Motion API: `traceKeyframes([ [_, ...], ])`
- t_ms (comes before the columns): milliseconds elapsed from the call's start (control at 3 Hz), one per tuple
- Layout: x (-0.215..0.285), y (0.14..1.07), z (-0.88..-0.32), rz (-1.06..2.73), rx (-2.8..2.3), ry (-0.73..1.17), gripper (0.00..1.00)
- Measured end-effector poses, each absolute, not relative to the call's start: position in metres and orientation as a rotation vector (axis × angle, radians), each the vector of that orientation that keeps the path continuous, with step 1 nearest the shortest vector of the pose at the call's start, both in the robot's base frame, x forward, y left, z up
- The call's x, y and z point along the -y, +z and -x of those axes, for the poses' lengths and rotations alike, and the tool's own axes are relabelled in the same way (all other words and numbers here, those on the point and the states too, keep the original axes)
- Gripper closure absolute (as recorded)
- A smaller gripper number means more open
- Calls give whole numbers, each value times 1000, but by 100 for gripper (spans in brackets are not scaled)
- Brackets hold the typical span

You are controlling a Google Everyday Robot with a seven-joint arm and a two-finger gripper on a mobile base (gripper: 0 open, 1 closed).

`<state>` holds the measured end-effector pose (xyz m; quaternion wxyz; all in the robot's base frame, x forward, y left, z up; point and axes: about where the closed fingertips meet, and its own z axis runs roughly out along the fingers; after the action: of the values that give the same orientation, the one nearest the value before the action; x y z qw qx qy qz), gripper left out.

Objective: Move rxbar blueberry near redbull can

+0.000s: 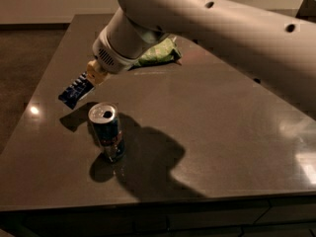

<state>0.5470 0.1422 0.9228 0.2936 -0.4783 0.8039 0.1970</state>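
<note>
The blue snack bar (75,90) is up in the air, not on the desk (222,132). It hangs tilted, with its far end pointing down and to the left. Its dark shadow (74,118) lies on the desk under it. The can (106,131) stands upright close by, just in front of the bar and a little to the right. The two do not touch.

My pincer (91,79) is at the upper end of the bar, above the left part of the desk. It is pressed together on that end, pinching the wrapper. I hold nothing else and touch nothing else.

I think the job is almost done. I only need to put the bar down next to the can.

Here is what could go wrong. The can is tall and thin, so I think it would tip over easily. If I come down too close, the bar or my big arm (222,28) could bump it. I hold the bar only by one end, so it could slip out or swing. The left edge of the desk is not far, so a dropped bar might slide off.

The green chip bag (159,53) lies farther back, partly hidden behind my arm and well away from the can.
</note>
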Motion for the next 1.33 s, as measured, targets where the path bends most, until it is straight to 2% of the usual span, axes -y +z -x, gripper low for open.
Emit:
traceKeyframes([
  [333, -121, 920, -514, 1243, -2169, 532, 96],
  [667, -111, 915, -500, 1229, -2197, 529, 75],
  [1000, -97, 903, -485, 1209, -2236, 542, 44],
  [1333, -89, 897, -479, 1198, -2261, 548, 20],
])
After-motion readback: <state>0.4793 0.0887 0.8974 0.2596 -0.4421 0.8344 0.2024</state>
